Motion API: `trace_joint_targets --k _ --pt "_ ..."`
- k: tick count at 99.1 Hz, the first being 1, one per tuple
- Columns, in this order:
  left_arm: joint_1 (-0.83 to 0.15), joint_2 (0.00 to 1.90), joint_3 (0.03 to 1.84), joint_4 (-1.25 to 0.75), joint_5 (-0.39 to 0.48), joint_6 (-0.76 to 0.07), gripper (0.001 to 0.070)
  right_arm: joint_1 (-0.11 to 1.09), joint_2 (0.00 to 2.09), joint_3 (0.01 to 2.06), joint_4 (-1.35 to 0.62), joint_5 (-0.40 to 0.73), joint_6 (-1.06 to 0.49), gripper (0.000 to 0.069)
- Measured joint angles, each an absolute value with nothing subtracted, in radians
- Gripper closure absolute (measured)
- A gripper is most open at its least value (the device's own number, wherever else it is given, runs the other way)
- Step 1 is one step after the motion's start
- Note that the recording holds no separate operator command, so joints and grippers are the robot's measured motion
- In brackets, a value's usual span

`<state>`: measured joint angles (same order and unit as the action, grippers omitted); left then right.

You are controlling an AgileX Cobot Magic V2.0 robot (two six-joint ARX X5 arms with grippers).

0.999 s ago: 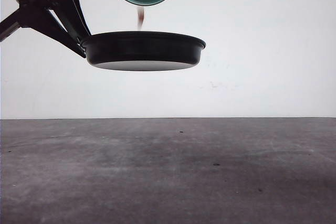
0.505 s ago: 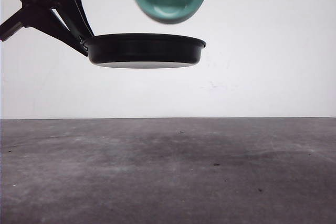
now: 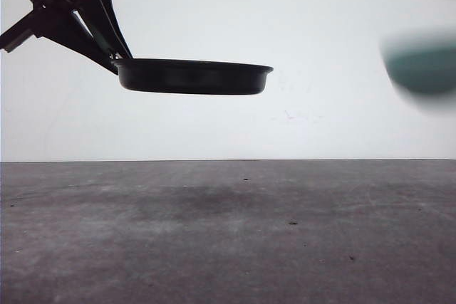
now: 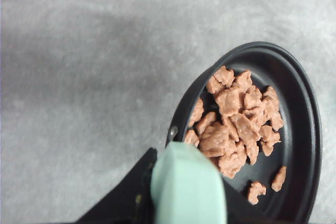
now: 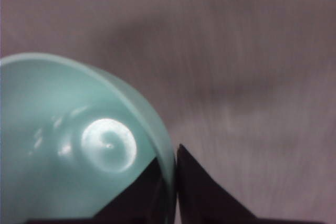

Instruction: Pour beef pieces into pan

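Grey table [image 3: 228, 247], white wall behind. Above it, the left gripper [image 3: 107, 51] clamps the pan [image 3: 192, 76] by its handle; the beef pieces [image 4: 236, 124] lie inside. The right gripper [image 5: 176, 182] pinches the blurred, seemingly empty bowl [image 3: 424, 69]. Pouring looks done; next, lower both gently.

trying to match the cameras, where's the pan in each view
Front view: the pan hangs in the air at upper left, side-on.
Left wrist view: lower right, seen from above, beef pieces inside.
Right wrist view: I can't find it.
Shared landmark: the grey table.
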<state>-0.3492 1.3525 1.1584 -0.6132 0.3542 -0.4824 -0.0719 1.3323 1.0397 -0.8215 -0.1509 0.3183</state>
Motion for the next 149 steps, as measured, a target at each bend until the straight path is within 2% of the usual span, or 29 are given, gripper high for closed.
trace_joint_targets --k 6,13,26,55,61,73,80,88,107,116,120,125,133,136,141,149 --pt "-0.35 1.353 1.158 -0.607 0.354 -0.482 0.0658 -0.074 1.378 0.965 -0.828 -0.211 0.302 0.0676" --pt "-0.35 1.353 1.158 -0.602 0.354 -0.483 0.0658 -0.065 1.389 0.908 -0.785 -0.231 0.291 0.0676" --pt "-0.351 1.353 1.158 -0.603 0.354 -0.483 0.0658 -0.027 1.388 0.846 -0.68 -0.213 0.289 0.0676" --pt "-0.354 1.353 1.158 -0.61 0.355 -0.483 0.0658 -0.008 1.388 0.828 -0.625 -0.183 0.29 0.067" --pt "-0.354 1.353 1.158 -0.611 0.355 -0.482 0.0658 -0.008 1.388 0.828 -0.625 -0.183 0.29 0.0616" --pt "-0.355 1.353 1.158 -0.611 0.355 -0.483 0.0658 -0.008 1.388 0.828 -0.626 -0.183 0.29 0.0374" --pt "-0.355 1.353 1.158 -0.612 0.355 -0.482 0.0658 -0.008 1.388 0.828 -0.628 -0.183 0.291 0.0282" --pt "-0.355 1.353 1.158 -0.612 0.355 -0.483 0.0658 -0.008 1.382 0.831 -0.643 -0.183 0.291 0.0241" --pt "-0.356 1.353 1.158 -0.604 0.342 -0.479 0.0658 -0.008 1.284 0.936 -0.717 -0.178 0.284 0.0226" --pt "-0.356 1.353 1.158 -0.59 0.327 -0.47 0.0658 -0.008 1.201 1.037 -0.77 -0.156 0.284 0.0228" --pt "-0.356 1.355 1.158 -0.579 0.323 -0.467 0.0658 -0.008 1.164 1.078 -0.794 -0.155 0.284 0.025" --pt "-0.356 1.361 1.158 -0.561 0.321 -0.467 0.0658 -0.006 1.115 1.123 -0.814 -0.156 0.277 0.033" --pt "-0.356 1.375 1.158 -0.543 0.32 -0.467 0.0658 0.014 1.026 1.175 -0.822 -0.155 0.258 0.0538" --pt "-0.356 1.382 1.158 -0.542 0.32 -0.467 0.0658 0.027 0.987 1.185 -0.817 -0.155 0.248 0.0593" --pt "-0.356 1.398 1.158 -0.541 0.32 -0.467 0.0658 0.051 0.915 1.188 -0.796 -0.156 0.231 0.0643" --pt "-0.356 1.43 1.158 -0.533 0.32 -0.466 0.0658 0.09 0.802 1.188 -0.791 -0.141 0.203 0.0673"
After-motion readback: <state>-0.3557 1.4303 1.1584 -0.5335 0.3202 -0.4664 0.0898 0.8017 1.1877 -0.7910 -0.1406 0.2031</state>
